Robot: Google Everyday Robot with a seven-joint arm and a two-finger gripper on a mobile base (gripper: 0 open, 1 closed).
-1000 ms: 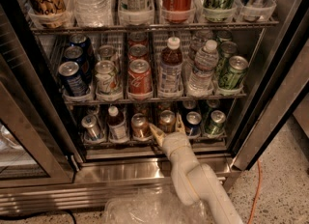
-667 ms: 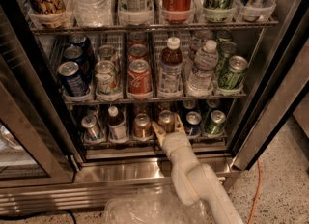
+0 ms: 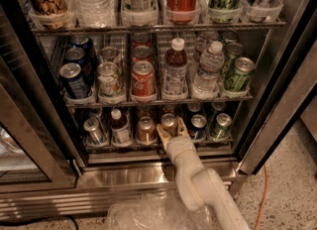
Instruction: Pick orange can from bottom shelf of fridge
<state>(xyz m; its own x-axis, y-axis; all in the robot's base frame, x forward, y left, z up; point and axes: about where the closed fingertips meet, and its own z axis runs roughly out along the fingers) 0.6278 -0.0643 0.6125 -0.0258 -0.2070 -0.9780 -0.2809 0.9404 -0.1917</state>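
Note:
The fridge (image 3: 277, 115) stands open, and its bottom shelf (image 3: 158, 143) holds a row of small cans and a bottle. An orange can (image 3: 169, 123) sits in the middle lane, with a second one (image 3: 146, 129) just to its left. My gripper (image 3: 171, 129) reaches in from below at the shelf's front. It is closing, one finger on each side of the middle orange can. The white arm (image 3: 198, 184) hides the lower part of that can.
On the bottom shelf a silver can (image 3: 93, 130) and a small bottle (image 3: 119, 127) stand to the left, a blue can (image 3: 197, 126) and a green can (image 3: 221, 125) to the right. The shelf above (image 3: 158, 101) hangs close overhead. An orange cable (image 3: 261, 194) crosses the floor, and clear plastic (image 3: 148, 216) lies below.
My gripper has drawn its fingers closer together, so they now straddle the middle orange can. The left orange can has shifted slightly.

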